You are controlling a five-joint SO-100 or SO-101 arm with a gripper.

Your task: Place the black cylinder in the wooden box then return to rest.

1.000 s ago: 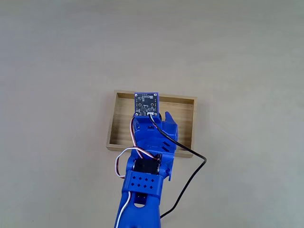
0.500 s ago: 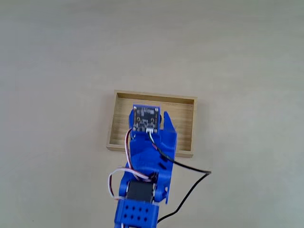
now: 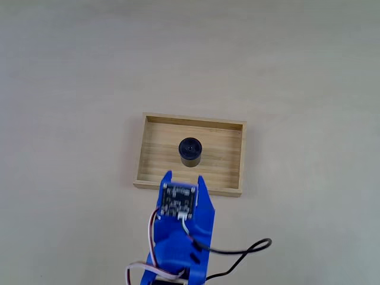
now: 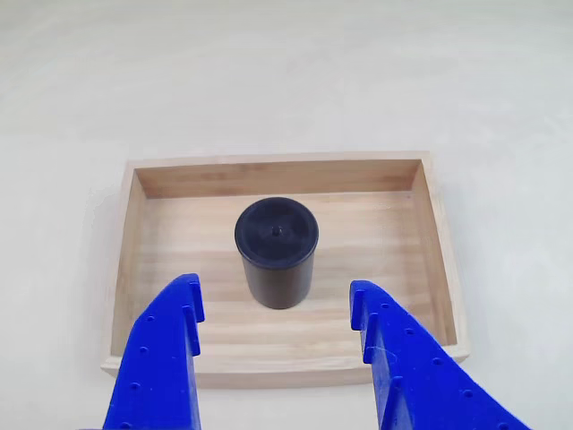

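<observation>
Other view: black cylinder [image 4: 277, 253] upright in wooden box [image 4: 436, 235], beyond spread tool [image 4: 276, 303]

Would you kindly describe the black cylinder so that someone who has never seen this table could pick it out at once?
Find the wooden box, a shallow light-wood tray on the pale table, just beyond the blue gripper. Standing upright near the middle of its floor, clear of all four walls, is the black cylinder. It is the one dark, round thing there: short, matte, with a tiny dimple in its top.
</observation>
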